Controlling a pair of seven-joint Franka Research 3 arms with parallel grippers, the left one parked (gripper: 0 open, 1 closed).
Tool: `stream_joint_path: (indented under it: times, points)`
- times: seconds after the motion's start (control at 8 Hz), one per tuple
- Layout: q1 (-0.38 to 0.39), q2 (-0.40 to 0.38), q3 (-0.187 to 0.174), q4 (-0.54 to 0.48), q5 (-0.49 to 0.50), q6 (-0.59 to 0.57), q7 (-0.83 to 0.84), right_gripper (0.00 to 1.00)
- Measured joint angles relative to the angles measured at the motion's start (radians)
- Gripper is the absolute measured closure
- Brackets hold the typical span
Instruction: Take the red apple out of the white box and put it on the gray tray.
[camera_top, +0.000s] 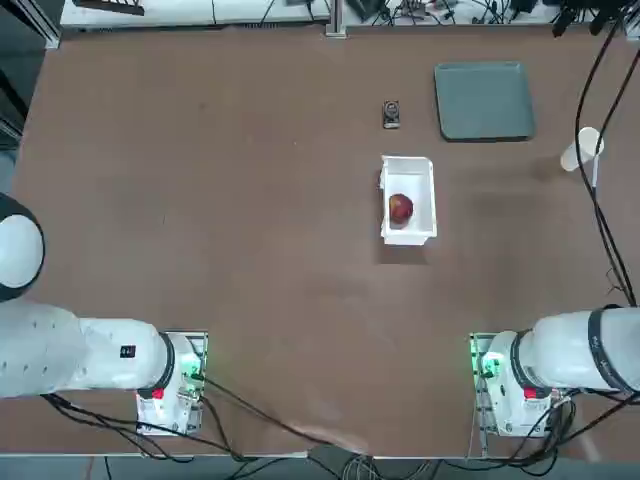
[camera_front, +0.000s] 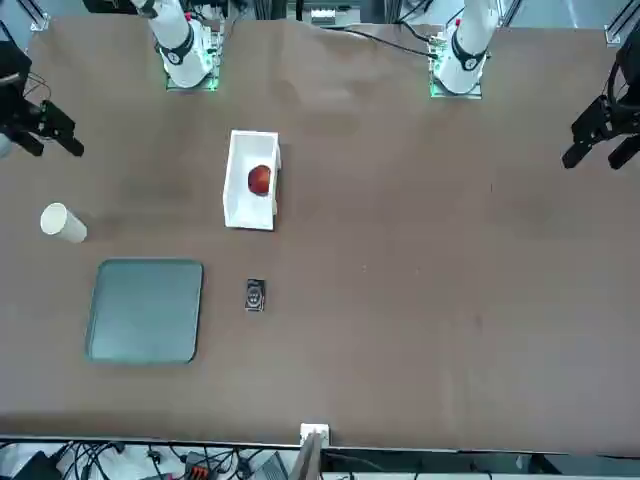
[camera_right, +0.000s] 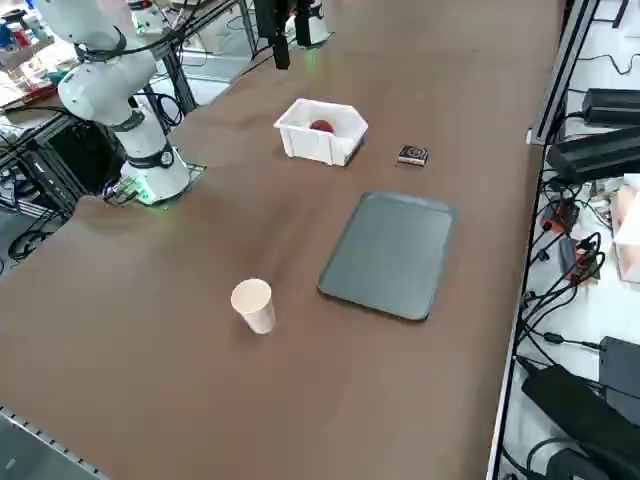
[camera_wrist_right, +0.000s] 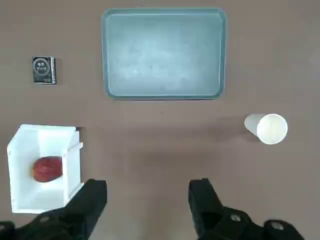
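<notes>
The red apple lies inside the white box near the middle of the table. Beyond the box, toward the far right corner, the gray tray sits with nothing on it. My right gripper hangs high above the table, over bare brown surface between the box and a paper cup. Its two black fingers stand wide apart, open, with nothing between them.
A white paper cup stands upright near the table's right edge. A small black square object rests between box and tray. Cables run along the far edge and hang at the right.
</notes>
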Motion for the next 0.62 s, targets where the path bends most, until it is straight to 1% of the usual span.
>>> stream_joint_path:
  times: [0.5,0.62]
  points:
    - [0.001,0.001,0.002,0.001,0.012,-0.005,0.001,0.01]
    - [0.004,0.002,0.006,0.0,0.023,-0.01,0.034,0.01]
